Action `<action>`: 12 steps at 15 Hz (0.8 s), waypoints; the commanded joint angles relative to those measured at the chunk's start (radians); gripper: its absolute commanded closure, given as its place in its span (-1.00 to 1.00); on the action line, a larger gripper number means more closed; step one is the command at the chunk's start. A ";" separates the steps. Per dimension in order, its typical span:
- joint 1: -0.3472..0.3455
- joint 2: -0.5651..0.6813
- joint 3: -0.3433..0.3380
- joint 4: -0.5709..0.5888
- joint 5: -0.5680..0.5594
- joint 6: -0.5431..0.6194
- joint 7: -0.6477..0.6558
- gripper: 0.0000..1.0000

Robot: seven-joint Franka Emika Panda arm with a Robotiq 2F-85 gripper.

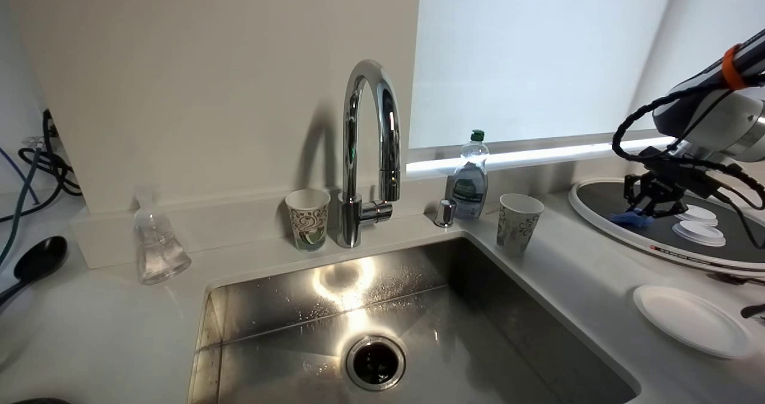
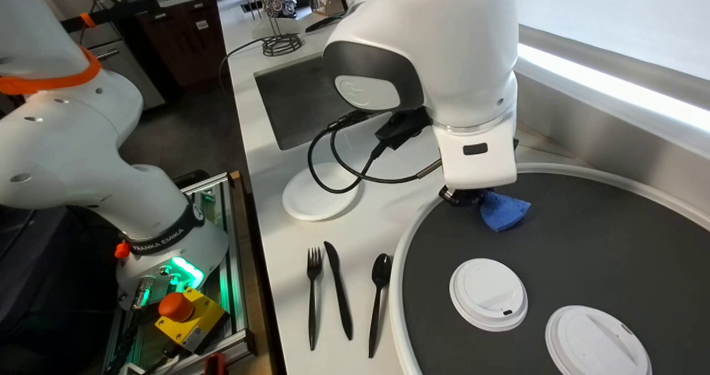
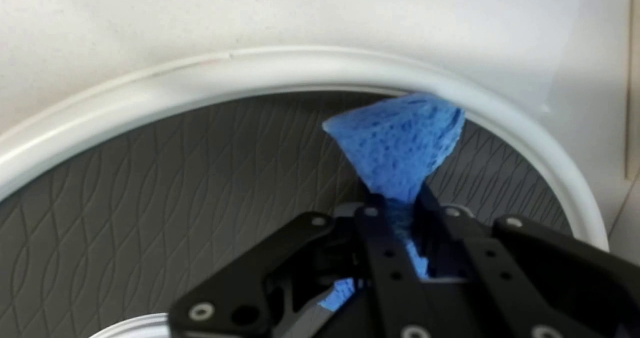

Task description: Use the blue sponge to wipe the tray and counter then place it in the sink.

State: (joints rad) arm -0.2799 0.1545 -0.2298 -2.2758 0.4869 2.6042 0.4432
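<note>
The gripper (image 3: pixel 400 203) is clamped on the middle of the blue sponge (image 3: pixel 400 138), which is over the grey surface of the tray (image 3: pixel 150 188), near its pale rim (whether it touches this surface, I cannot tell). Inside the tray lie two white lids (image 2: pixel 488 294). Just outside the tray, on the counter (image 2: pixel 355 242), lies a black spoon (image 2: pixel 381 269); farther from the tray are the white plate (image 2: pixel 308 197) and then the sink (image 1: pixel 454 344).

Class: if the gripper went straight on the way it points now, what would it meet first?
The dark floor of the tray, most likely: the gripper points down at it, with the blue sponge clamped and leading. Whether sponge and tray touch now is unclear.
</note>
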 commanded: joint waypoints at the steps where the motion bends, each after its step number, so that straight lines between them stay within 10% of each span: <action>1: 0.007 -0.012 -0.008 0.002 -0.021 -0.068 -0.024 0.92; 12: 0.001 -0.044 -0.059 -0.007 -0.150 -0.205 -0.009 0.92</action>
State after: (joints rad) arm -0.2795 0.1184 -0.2848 -2.2758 0.3505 2.4325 0.4248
